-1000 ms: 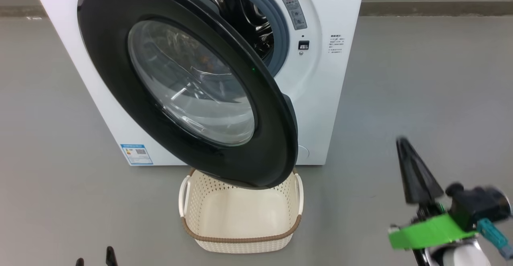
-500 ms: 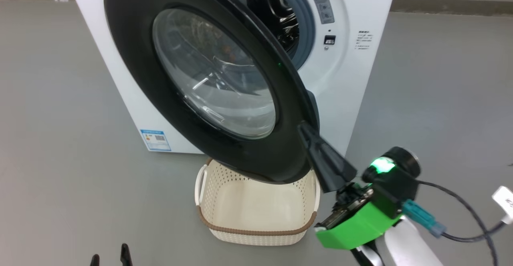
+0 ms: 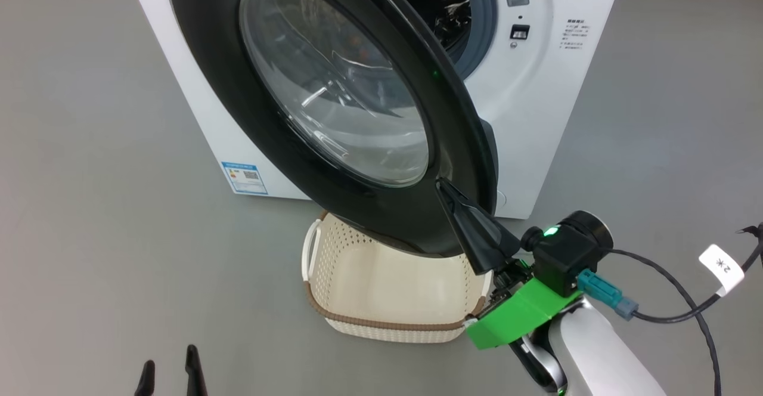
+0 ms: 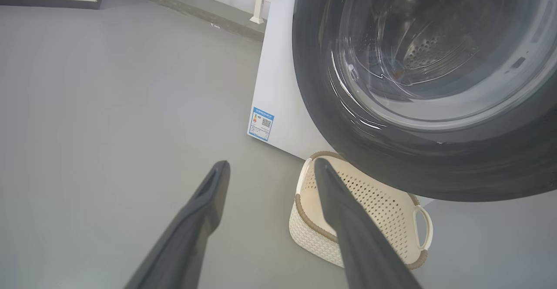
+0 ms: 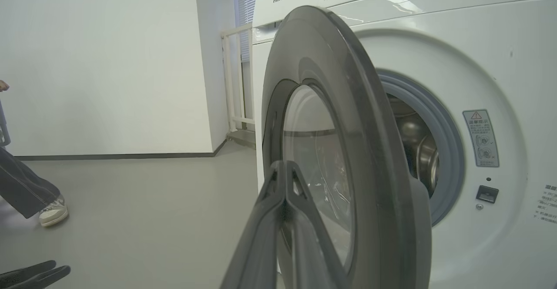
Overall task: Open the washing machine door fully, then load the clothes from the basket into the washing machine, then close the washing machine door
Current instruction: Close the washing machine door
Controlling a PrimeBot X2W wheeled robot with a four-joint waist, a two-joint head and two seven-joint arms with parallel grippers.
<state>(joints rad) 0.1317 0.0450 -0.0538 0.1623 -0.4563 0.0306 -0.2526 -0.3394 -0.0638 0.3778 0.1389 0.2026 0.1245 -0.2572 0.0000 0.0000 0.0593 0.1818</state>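
The white washing machine (image 3: 536, 133) stands with its door (image 3: 334, 86) swung partly open, black ring and glass bowl facing me. My right gripper (image 3: 443, 185) is shut, and its tip rests against the ring's lower right outer face. In the right wrist view, the shut fingers (image 5: 285, 167) lie in front of the door (image 5: 348, 106), beside the open drum. My left gripper (image 3: 168, 363) hangs open low at the left, away from everything (image 4: 270, 165). The basket (image 3: 381, 324) sits on the floor under the door with its visible inside bare. A dim blue-orange patch (image 4: 391, 69) shows through the glass; I cannot tell if it is the clothes.
Grey floor lies open to the left and right of the machine. A person's trouser leg and shoe (image 5: 48, 210) stand far left by the white wall. A white railing (image 5: 230, 80) runs behind the machine. A cable with a white tag (image 3: 721, 265) trails from my right wrist.
The head camera has tilted and shifted. My right gripper, still shut, swung from over the floor at the right up to the door's lower right edge. The left gripper stays put.
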